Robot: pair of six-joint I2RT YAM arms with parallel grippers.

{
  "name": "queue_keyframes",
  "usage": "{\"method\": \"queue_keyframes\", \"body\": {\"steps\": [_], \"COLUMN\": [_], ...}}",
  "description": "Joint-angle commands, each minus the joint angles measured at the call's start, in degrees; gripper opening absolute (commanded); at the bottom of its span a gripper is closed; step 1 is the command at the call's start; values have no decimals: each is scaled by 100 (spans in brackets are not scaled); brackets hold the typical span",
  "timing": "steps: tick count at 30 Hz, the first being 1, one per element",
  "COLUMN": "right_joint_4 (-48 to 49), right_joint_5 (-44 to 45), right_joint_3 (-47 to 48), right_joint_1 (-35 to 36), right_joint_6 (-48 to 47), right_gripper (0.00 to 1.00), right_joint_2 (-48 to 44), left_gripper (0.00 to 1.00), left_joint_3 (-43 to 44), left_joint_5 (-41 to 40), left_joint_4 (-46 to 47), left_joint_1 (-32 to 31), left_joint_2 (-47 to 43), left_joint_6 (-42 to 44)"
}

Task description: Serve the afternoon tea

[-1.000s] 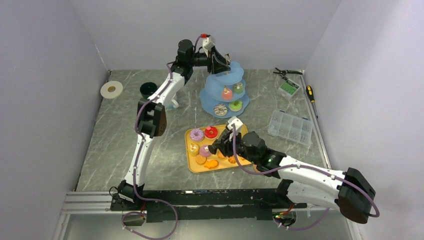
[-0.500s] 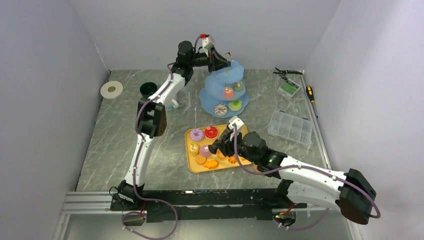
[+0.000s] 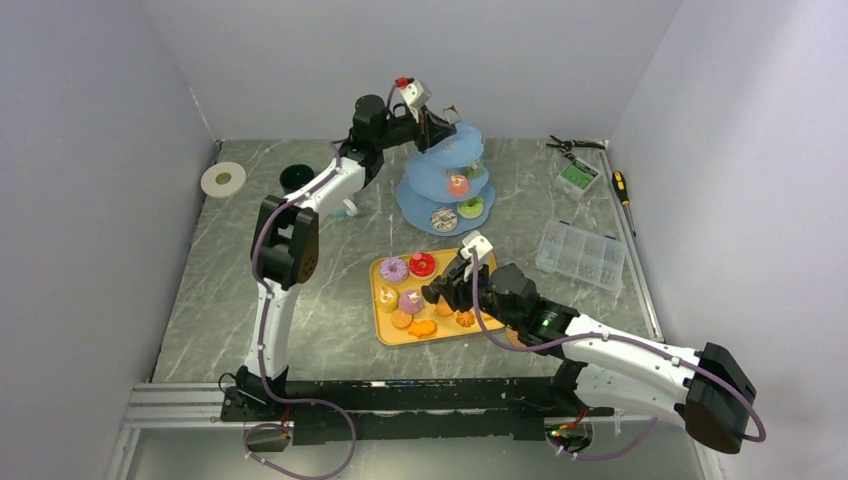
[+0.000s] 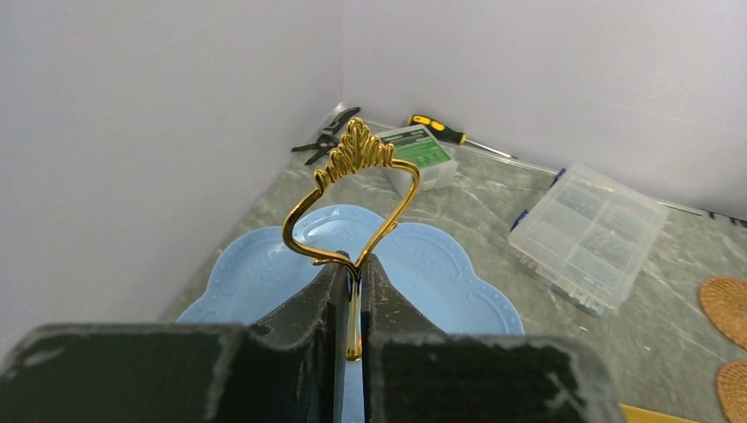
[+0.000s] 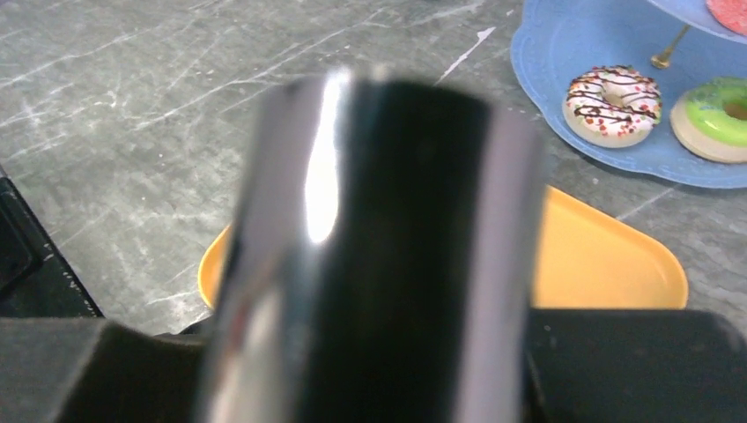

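While the left gripper (image 4: 352, 275) clamps the gold handle (image 4: 352, 152) of the three-tier stand (image 3: 415, 195) (steadying it, I judge), the right gripper (image 3: 445, 291) grips black tongs (image 5: 379, 220) over the yellow tray (image 5: 608, 264), at the stand's six o'clock; next, pinch a doughnut (image 3: 394, 268) gently and carry it to a tier.

Boxed in by plain pale walls (image 3: 90, 150) left, right and behind the grey marbled table (image 3: 230, 290); evenly lit; edged by a metal rail (image 3: 170, 405) at the table's near side

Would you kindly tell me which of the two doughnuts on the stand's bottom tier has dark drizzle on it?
The white-iced doughnut has it, with red sprinkles too; its neighbour, the green-iced doughnut, has plain icing.
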Motion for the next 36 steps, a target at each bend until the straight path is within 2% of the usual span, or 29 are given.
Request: {"method": "queue_keyframes", "body": {"steps": [1,8,17,24,27,32,33,34,36], "right_joint_4": [-33,-188,-230,-138,-87,-65,-67,-68,-68], "right_joint_5": [428,810,1044,987,940,897,897,897,922], "right_joint_3": [220,303,255,295,317,317,316,316,287], "right_joint_1": [-32,-73,-93,-121,-130,-126,-126,-130,-133], "right_joint_6": [-195,-236,-246,-314,-322,-316,-315,-317,-296], "right_gripper": [37,39,40,40,40,40,40,40,40], "right_joint_2": [-226,-320,-417,-317,-247,-238,-255,-274,-311], "left_gripper": [3,3,3,3,5,45,57,73,86], "left_joint_3": [-431,-1195,-1433,-1513,-1794,-2169,-2126,-2047,-1807], "left_joint_5": [-818,-1930,-3477,-4010,-3930,-3173,-2911,-2577,-1774], "left_joint_4": [696,886,722,367,366,244,130,-45,-371], "left_joint_1": [-120,-390,-689,-798,-799,-732,-672,-595,-400], "left_joint_2": [-859,-1304,-1419,-1587,-1787,-2149,-2159,-2141,-2052], "left_joint_6": [389,1059,1586,1576,1447,1160,1073,993,638]}}
